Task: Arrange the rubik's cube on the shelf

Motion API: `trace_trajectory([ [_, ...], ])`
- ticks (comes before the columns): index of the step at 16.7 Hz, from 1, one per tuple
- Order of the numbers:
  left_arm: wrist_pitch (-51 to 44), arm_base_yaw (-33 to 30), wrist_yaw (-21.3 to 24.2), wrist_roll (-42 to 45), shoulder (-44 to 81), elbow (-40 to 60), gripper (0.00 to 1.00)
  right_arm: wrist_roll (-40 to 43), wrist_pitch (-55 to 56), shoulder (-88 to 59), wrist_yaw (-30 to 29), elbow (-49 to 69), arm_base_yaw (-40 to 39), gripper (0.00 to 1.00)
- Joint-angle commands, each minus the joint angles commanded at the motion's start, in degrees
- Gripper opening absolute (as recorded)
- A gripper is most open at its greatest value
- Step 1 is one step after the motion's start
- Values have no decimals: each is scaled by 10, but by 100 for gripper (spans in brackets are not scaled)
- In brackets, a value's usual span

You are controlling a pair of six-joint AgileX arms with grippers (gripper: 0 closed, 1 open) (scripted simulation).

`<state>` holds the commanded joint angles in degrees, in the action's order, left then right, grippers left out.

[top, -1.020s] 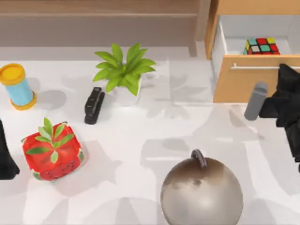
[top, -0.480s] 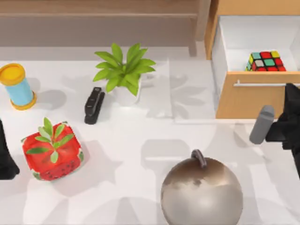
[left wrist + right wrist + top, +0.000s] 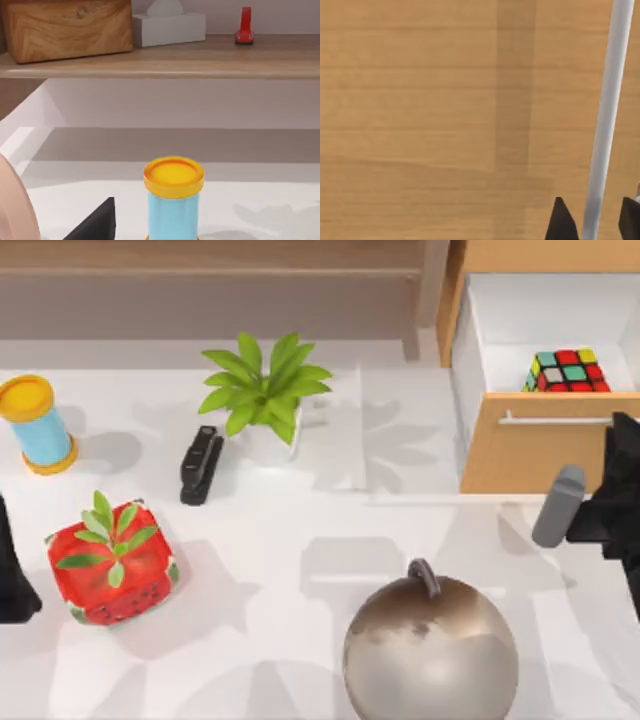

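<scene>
The rubik's cube [image 3: 568, 371] lies in the pulled-out drawer [image 3: 530, 450] of the orange-brown cabinet at the table's far right. The drawer's silver handle [image 3: 555, 420] runs across its front. My right gripper [image 3: 614, 425] is at the right end of that handle. In the right wrist view the handle [image 3: 605, 125] passes between the dark fingertips of this gripper [image 3: 594, 220] with small gaps on both sides, so it is open. The shelf [image 3: 210, 270] spans the back left, and its board [image 3: 200, 62] faces the left wrist camera. My left gripper [image 3: 12, 580] is parked at the left edge.
A potted plant [image 3: 262, 390], a black stapler [image 3: 200, 464], a blue tube with a yellow cap [image 3: 35, 425], a strawberry cube [image 3: 112, 562] and a metal ball weight [image 3: 430, 645] stand on the table. A wooden box [image 3: 67, 27], tissue box [image 3: 169, 25] and red item [image 3: 245, 25] sit on the shelf.
The drawer slid farther out toward the table's front with my right gripper at its handle, and the cube came with it. Over the last half second only my right gripper's fingers moved slightly.
</scene>
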<state>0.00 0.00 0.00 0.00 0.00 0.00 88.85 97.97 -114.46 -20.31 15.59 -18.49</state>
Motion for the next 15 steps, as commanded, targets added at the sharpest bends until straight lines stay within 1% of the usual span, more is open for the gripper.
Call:
trace_trajectory([
  [6, 0, 0, 0, 0, 0, 0, 100, 0, 0, 0, 0, 0, 0, 98],
  [7, 0, 0, 0, 0, 0, 0, 100, 0, 0, 0, 0, 0, 0, 100],
  [15, 0, 0, 0, 0, 0, 0, 100, 0, 0, 0, 0, 1, 0, 100],
])
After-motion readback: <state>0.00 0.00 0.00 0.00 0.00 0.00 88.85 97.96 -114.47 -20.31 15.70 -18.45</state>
